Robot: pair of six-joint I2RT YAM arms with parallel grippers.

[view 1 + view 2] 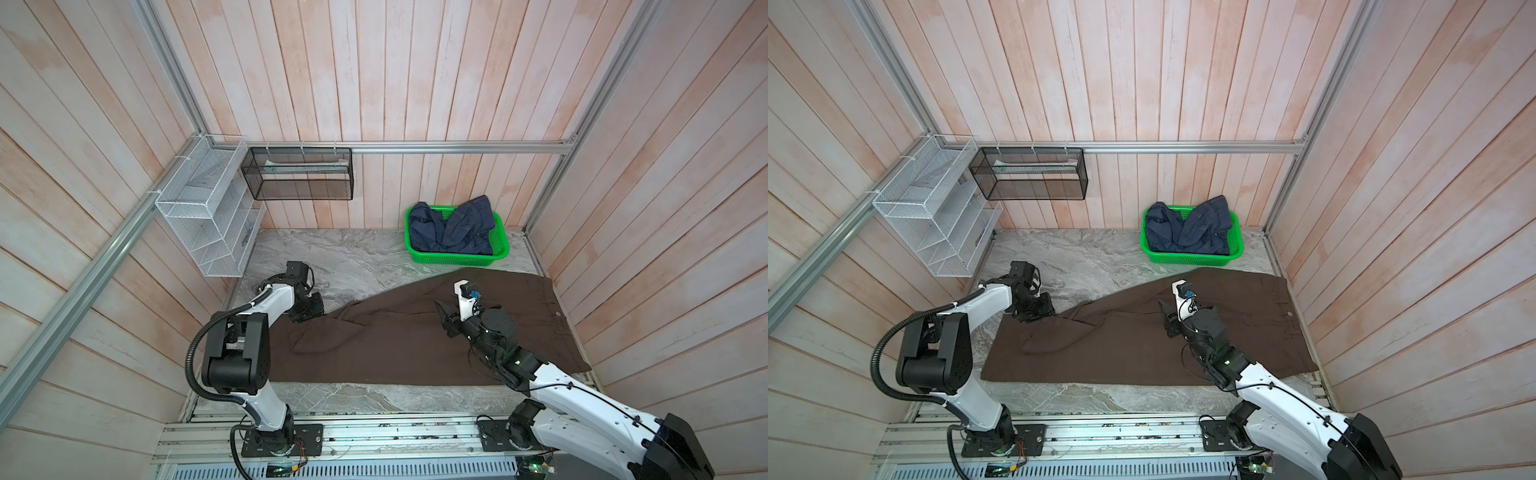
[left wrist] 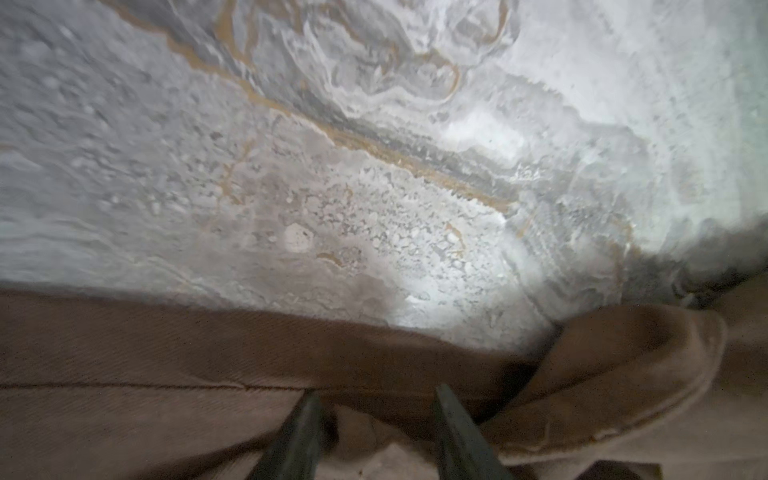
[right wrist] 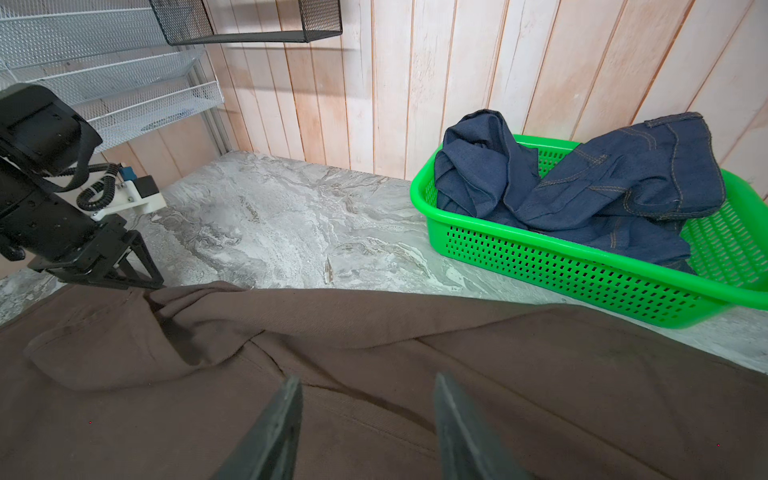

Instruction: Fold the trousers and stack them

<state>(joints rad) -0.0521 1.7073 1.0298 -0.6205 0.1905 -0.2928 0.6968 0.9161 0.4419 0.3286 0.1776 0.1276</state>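
Left gripper (image 1: 309,315): jaws spread astride a rumpled hem at the left end of the long dark-brown soft-fabric trousers (image 1: 395,345), which lie across the grey marbled tabletop (image 1: 353,257), waistband rightward. Right gripper (image 1: 444,319): jaws spread, poised over the trousers' middle. Green perforated plastic basket (image 1: 453,261) behind, holding crumpled navy denim garment (image 1: 453,232).

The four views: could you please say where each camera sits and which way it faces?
Top views: high at the front, looking down on the table; left gripper and right gripper show.
Left wrist: low over the edge of the trousers; left gripper tips show.
Right wrist: above the trousers, facing the green basket and back wall; right gripper tips show.
Shared: top and right wrist views both catch the left gripper.
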